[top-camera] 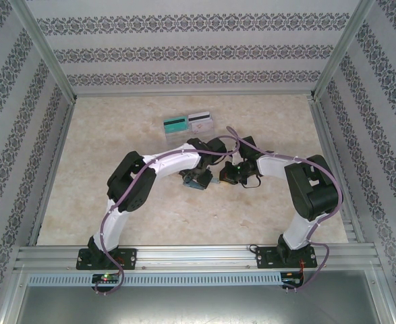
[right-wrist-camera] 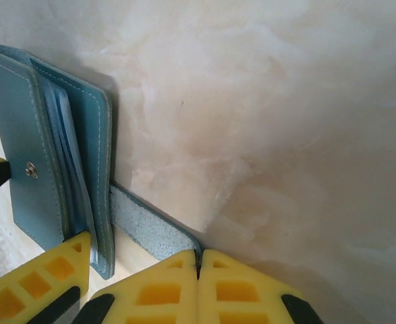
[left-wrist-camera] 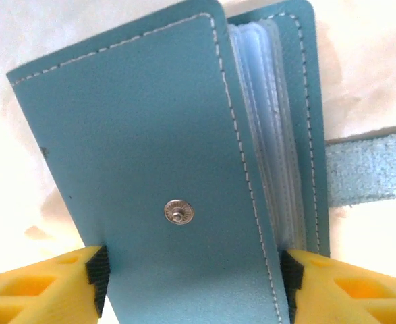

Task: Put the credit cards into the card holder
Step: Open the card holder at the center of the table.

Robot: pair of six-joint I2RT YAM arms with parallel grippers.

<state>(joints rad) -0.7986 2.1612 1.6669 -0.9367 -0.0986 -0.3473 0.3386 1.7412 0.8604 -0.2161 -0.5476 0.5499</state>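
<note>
Marbled beige bench [top-camera: 102, 203] spreads between patterned walls, with both arms bent inward so that their wrists meet near its middle. The left arm [top-camera: 164, 165] curves in from the left and the right arm [top-camera: 305, 189] from the right.

Between the two wrists sits the card holder [left-wrist-camera: 150, 155], teal-blue with pale stitching. Its covers are slightly apart, and clear plastic sleeves [left-wrist-camera: 268, 135] show between them. The left tool [left-wrist-camera: 191, 283] has its jaws spread wide around the holder, with one black pad [left-wrist-camera: 96, 277] against the left edge of the front cover and the other against the right edge, so the holder is gripped across its width. Whether the holder rests on the bench or is lifted off it cannot be told.

Two credit cards lie flat and side by side toward the far side of the bench, well apart from the holder. One is the teal-green card [top-camera: 175, 124] and the other is the white card [top-camera: 200, 120].

The right tool [right-wrist-camera: 198, 270] has its yellow fingers pressed together, pinching the end of the clasp strap [right-wrist-camera: 150, 229], which runs from the holder's back cover to the fingertips.

A small metal snap stud [left-wrist-camera: 178, 212] sits on the front cover.
</note>
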